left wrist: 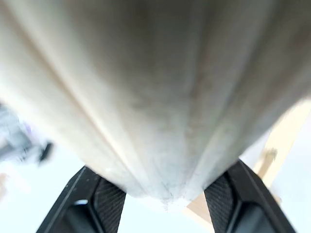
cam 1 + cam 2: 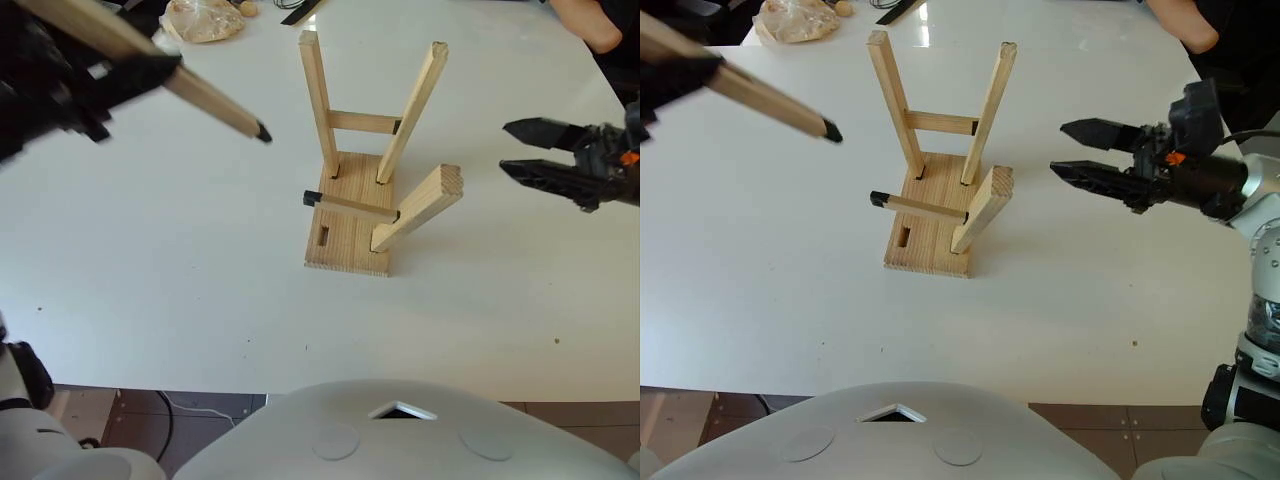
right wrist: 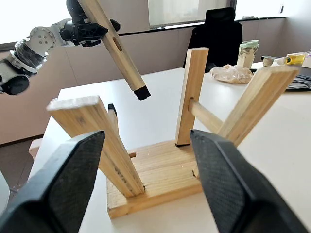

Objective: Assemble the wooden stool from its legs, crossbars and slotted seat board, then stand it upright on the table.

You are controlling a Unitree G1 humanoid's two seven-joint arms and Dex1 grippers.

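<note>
Stool seat board [image 2: 345, 235] lies flat at the middle of a white table [image 2: 150, 260]. A crumpled plastic bag [image 2: 205, 18] sits at the table's far edge, and a black office chair [image 3: 221, 34] stands beyond it by a panelled wall. Two far legs [image 2: 320, 100] rise upright from the board, joined by a crossbar [image 2: 362, 122]. A third leg [image 2: 420, 207] at the near right leans out to the right. A second crossbar [image 2: 355, 207] runs left from it, its free end black-tipped. The near-left slot [image 2: 323, 236] stands unfilled. Left gripper [image 2: 150, 68] clamps a fourth leg [image 2: 770, 100], black-capped, above the table's far left. Right gripper [image 2: 1058, 148] hovers right of the stool, jaws wide apart.
</note>
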